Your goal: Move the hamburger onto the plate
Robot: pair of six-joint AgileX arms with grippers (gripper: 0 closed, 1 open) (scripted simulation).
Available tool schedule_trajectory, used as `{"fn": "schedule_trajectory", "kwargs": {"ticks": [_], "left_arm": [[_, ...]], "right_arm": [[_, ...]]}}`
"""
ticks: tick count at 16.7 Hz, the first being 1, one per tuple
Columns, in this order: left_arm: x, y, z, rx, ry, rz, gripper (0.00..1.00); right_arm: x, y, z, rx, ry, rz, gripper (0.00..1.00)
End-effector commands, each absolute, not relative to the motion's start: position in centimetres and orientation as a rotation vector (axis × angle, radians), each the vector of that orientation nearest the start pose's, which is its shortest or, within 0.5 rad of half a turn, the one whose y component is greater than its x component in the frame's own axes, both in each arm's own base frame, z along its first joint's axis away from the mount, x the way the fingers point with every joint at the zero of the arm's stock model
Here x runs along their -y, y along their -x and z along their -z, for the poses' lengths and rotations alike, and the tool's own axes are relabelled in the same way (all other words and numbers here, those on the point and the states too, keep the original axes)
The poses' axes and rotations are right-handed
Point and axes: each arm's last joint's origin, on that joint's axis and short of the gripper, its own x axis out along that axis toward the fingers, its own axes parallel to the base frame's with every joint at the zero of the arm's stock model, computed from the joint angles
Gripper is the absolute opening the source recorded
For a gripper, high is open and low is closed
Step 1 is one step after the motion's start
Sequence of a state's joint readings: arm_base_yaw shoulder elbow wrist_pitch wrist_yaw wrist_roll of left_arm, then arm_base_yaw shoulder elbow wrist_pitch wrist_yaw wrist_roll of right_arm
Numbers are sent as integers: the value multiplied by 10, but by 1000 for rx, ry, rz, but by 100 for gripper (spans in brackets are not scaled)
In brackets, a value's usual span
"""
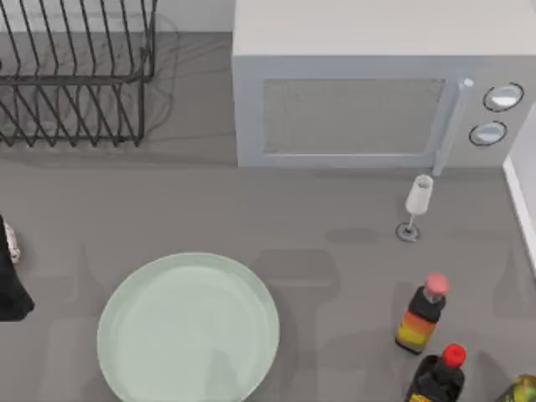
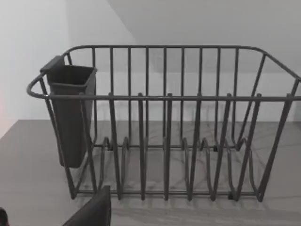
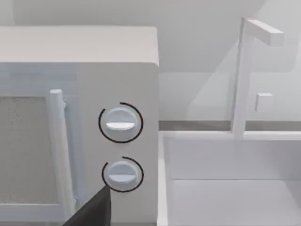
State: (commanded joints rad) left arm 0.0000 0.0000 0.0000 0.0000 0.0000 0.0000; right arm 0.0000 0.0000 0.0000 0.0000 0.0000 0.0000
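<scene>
Left gripper (image 2: pixel 94 212) shows as 1 dark wedge low in its own wrist view, hanging above the table (image 1: pixel 352 251) and facing the dish rack (image 2: pixel 164 122); whether it grips anything, or how wide it stands, I cannot tell. From above, a dark part of the left arm sits at the table's left edge, beside the plate (image 1: pixel 188 328). Right gripper (image 3: pixel 94 209) is likewise 1 dark wedge in the right wrist view, facing the microwave (image 3: pixel 80 117), and its state cannot be told either.

At the far left edge of the top view, touching the dark arm part, lies 1 small pale item (image 1: pixel 11 241), cut off by the picture's border; it may be the hamburger, though I cannot tell for sure. It is well apart from the plate's rim, and the plate holds nothing.

The left wrist view adds 1 dark cutlery cup (image 2: pixel 70 113) hooked on the rack's end. The right wrist view adds 1 white sink (image 3: pixel 230 188) with 1 faucet (image 3: pixel 244 70) just beside the microwave, and brings its 2 dials and 1 door handle close.

Counted from above: 1 plate, 1 rack, 1 microwave, 1 wine glass (image 1: pixel 415 205) standing upright before the microwave door, and 2 dark bottles at the right front, 1 pink-capped bottle (image 1: pixel 423 314) and 1 red-capped bottle (image 1: pixel 440 373), near each other.
</scene>
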Motion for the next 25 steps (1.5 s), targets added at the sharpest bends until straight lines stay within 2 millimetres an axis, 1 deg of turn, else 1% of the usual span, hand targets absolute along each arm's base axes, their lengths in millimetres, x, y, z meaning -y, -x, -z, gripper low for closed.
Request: {"fn": "schedule_trajectory", "kwargs": {"ticks": [2, 4, 8, 11, 14, 16, 18, 21, 23, 25], "left_arm": [[1, -106, -160, 0, 0, 0, 100], [1, -105, -167, -13, -24, 1, 100], [-1, -109, -197, -120, -139, -1, 100], [-4, -125, -219, -309, -256, 11, 100], [-9, -156, -229, -585, -380, 65, 100], [-14, -184, -227, -795, -454, 133, 100], [-19, -214, -218, -1001, -513, 224, 100], [-28, -257, -195, -1259, -572, 382, 100], [-35, -282, -180, -1376, -598, 486, 100], [-41, -305, -170, -1443, -621, 573, 100]], "right_arm": [[1, -106, -160, 0, 0, 0, 100], [1, -106, -160, 0, 0, 0, 100], [1, -106, -160, 0, 0, 0, 100], [1, -106, -160, 0, 0, 0, 100], [1, -106, -160, 0, 0, 0, 100], [1, -106, -160, 0, 0, 0, 100], [1, -106, -160, 0, 0, 0, 100], [1, -106, -160, 0, 0, 0, 100], [1, -106, -160, 0, 0, 0, 100], [1, -106, -160, 0, 0, 0, 100]]}}
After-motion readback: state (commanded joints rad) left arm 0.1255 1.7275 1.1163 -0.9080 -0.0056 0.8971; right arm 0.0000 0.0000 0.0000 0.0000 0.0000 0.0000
